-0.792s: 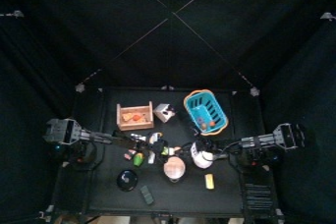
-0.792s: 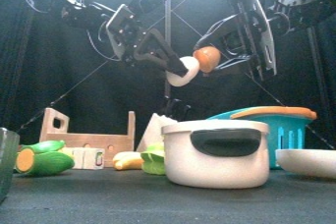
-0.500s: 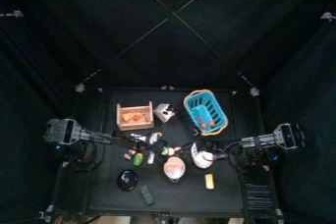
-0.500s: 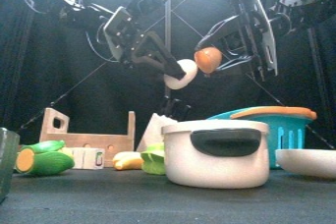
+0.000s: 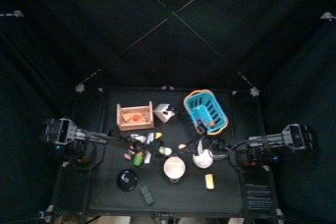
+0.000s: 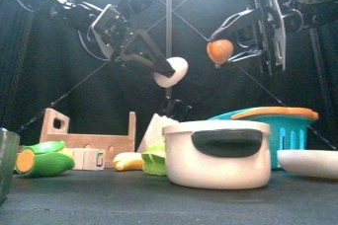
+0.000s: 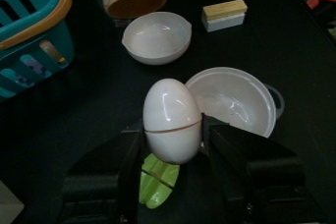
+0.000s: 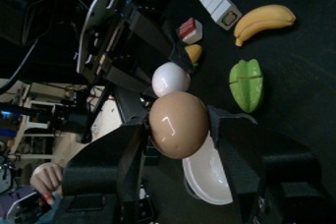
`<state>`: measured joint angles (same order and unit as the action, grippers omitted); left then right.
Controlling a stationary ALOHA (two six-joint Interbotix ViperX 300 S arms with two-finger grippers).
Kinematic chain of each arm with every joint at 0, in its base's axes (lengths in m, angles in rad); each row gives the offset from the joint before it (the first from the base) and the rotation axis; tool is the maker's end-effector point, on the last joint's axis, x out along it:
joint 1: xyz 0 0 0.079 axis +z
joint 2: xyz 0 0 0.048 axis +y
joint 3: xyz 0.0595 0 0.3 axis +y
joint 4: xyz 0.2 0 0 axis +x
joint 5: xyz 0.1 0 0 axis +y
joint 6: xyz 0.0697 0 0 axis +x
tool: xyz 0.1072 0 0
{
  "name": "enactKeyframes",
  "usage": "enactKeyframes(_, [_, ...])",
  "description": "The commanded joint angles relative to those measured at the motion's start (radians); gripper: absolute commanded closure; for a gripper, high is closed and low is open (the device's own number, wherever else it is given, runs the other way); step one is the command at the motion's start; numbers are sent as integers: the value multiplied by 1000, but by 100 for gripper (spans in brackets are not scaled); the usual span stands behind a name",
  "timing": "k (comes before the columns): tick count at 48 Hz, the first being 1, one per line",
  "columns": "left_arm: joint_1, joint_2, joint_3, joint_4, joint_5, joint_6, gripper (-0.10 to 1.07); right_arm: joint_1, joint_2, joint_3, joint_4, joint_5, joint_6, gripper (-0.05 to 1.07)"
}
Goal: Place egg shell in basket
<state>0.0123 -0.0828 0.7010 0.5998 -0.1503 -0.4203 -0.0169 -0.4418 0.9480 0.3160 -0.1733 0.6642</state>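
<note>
An egg and an egg shell are held aloft above the surface, apart from each other. In the front view, the left claw [image 6: 161, 63] is closed on a white egg near the frame's centre, and the right claw [image 6: 235, 47] is closed on a brown egg shell [image 6: 219, 50] to its upper right. The turquoise basket [image 6: 264, 120] is seen at the lower right, behind a white pot [image 6: 218, 153]; from above, the basket [image 5: 205, 111] lies right of centre, beyond both claws.

The carrying step appears to be in hand: a shell is gripped but not yet over the basket. The next move likely calls for a claw to be swung above the basket's opening, lowered, and opened.
</note>
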Motion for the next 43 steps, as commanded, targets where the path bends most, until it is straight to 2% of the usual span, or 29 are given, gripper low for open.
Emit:
enactKeyframes(1, [-2,-32,0,0,-6,-2,31,-20,-31,-8,-23,-3,0,38])
enactKeyframes(12, [-2,-54,26,2,-9,0,31,-29,-34,0,-37,8,0,38])
enactKeyframes(19, [-2,-58,32,2,-9,-2,31,-83,-87,2,-54,40,-2,38])
enactKeyframes(33, [-5,-58,32,2,-9,-2,31,-285,-245,43,-179,109,-2,37])
enactKeyframes(43, [-6,-58,32,2,-9,-2,31,-439,-316,95,-253,218,0,37])
